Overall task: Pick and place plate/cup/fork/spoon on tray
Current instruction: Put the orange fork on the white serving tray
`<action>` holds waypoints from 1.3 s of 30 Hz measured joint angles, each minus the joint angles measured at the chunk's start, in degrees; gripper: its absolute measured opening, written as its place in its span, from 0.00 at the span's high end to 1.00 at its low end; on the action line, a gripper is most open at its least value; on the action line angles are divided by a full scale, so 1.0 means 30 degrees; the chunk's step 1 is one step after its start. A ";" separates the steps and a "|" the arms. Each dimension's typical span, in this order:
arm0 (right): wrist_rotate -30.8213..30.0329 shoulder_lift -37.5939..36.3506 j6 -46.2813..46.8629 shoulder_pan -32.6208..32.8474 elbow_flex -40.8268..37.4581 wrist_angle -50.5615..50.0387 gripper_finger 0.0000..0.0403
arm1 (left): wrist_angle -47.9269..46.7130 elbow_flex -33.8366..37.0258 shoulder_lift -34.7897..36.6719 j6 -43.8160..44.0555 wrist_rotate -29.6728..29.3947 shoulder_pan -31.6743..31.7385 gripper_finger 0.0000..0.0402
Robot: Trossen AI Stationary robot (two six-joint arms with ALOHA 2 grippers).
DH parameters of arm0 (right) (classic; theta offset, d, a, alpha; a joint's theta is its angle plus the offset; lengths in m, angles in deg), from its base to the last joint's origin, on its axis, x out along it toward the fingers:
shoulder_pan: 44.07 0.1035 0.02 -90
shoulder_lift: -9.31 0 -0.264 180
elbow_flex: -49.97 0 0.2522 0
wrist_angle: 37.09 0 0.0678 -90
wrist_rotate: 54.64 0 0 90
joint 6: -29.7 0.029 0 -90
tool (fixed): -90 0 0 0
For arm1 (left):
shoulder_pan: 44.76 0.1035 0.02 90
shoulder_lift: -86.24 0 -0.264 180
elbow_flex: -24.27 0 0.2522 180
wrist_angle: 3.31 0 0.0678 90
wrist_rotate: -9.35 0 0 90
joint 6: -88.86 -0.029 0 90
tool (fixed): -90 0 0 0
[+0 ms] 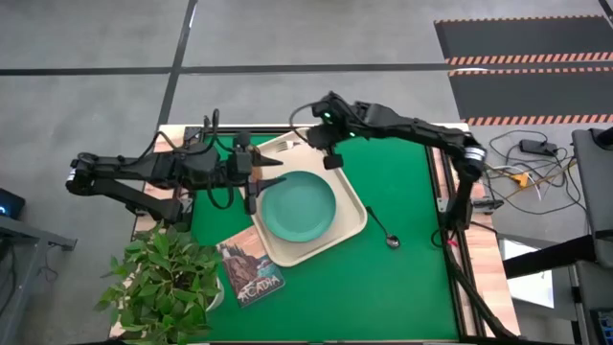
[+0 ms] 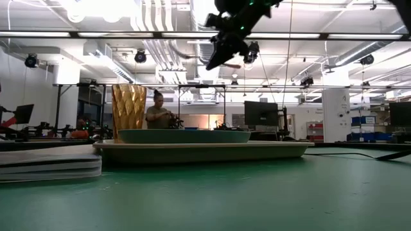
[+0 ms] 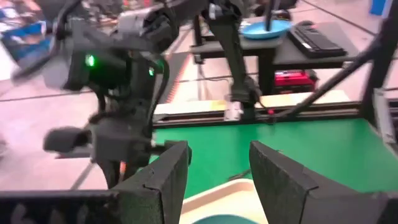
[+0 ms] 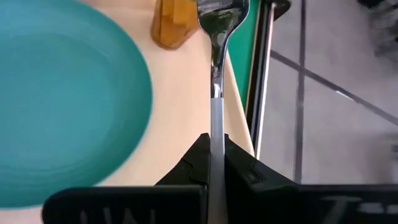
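Observation:
The cream tray (image 1: 352,222) lies on the green mat with the teal plate (image 1: 299,206) on it. The amber cup (image 2: 128,112) stands on the tray beside the plate; it also shows in the right wrist view (image 4: 174,22). My right gripper (image 1: 332,161) is high above the tray's far edge, shut on the fork (image 4: 221,18). The fork's handle shows between the fingers. The dark spoon (image 1: 383,230) lies on the mat right of the tray. My left gripper (image 3: 217,174) is open and empty over the tray's left side. My right gripper pinches the fork's silvery stem (image 4: 215,115) between its two shut fingers, with the fork lying along them. The fingers point down from above. The tines (image 4: 222,14) stick out past the fingertips. The fork hangs clear above the tray, between the plate and the far rim.
A picture-covered book (image 1: 251,270) lies at the tray's near-left corner. A potted plant (image 1: 168,278) stands at the table's near-left corner. Bare green mat (image 1: 402,287) lies to the right and near side of the tray. A person shows far off in the room (image 2: 156,114).

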 joint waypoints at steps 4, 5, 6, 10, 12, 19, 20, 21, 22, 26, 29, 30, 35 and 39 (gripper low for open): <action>0.0756 0.2607 -0.1375 -0.0855 0.3394 -0.2430 0.98 | 0.0021 0.0000 0.0241 -0.0047 -0.1154 0.0007 0.62; 0.1219 0.3216 -0.1746 -0.1146 0.4228 -0.3139 0.98 | 0.0016 0.0000 0.0274 -0.0053 -0.1272 0.0007 0.62; 0.1731 0.3822 -0.2169 -0.1427 0.5006 -0.3830 0.98 | 0.0015 0.0000 0.0325 -0.0052 -0.1301 0.0007 0.62; 0.3598 0.6065 -0.3557 -0.2546 0.7531 -0.5548 0.98 | 0.0015 0.0000 0.0559 -0.0045 -0.1301 0.0007 0.62; 0.4452 0.7095 -0.4066 -0.3022 0.8431 -0.5653 0.98 | 0.0014 0.0000 0.0666 -0.0045 -0.1301 0.0007 0.62; 0.6623 1.0756 -0.4984 -0.3806 1.1198 -0.5406 0.98 | 0.0011 0.0000 0.0819 0.0020 -0.1308 0.0007 0.62; 0.6578 1.0991 -0.5176 -0.3827 1.1017 -0.5029 0.98 | 0.0015 0.0000 0.0819 0.0020 -0.1308 0.0007 0.62; 0.6566 1.1303 -0.5411 -0.3865 1.0996 -0.4919 0.98 | 0.0008 0.0000 0.0819 0.0035 -0.1308 0.0007 0.62; 0.6571 1.1584 -0.5619 -0.3865 1.0996 -0.4849 0.98 | 0.0011 0.0000 0.0819 0.0037 -0.1308 0.0007 0.62; 0.6564 1.2404 -0.5660 -0.3872 1.1120 -0.4706 0.98 | 0.0008 0.0000 0.0819 0.0042 -0.1308 0.0007 0.62; 0.6765 1.2890 -0.5666 -0.3850 1.1120 -0.4489 0.98 | 0.0008 0.0000 0.0819 -0.0050 -0.1316 0.0007 0.62; 0.6836 1.3052 -0.5660 -0.3835 1.1127 -0.4433 0.98 | 0.0008 0.0000 0.0819 -0.0084 -0.1335 0.0007 0.62; 0.6970 1.3690 -0.5636 -0.3736 1.1120 -0.3896 0.98 | 0.0008 0.0000 0.0819 -0.0111 -0.1946 0.0007 0.62; 0.7017 1.3857 -0.5268 -0.3667 1.1120 -0.3533 0.98 | 0.0008 0.0000 0.0819 -0.0122 -0.2538 0.0011 0.62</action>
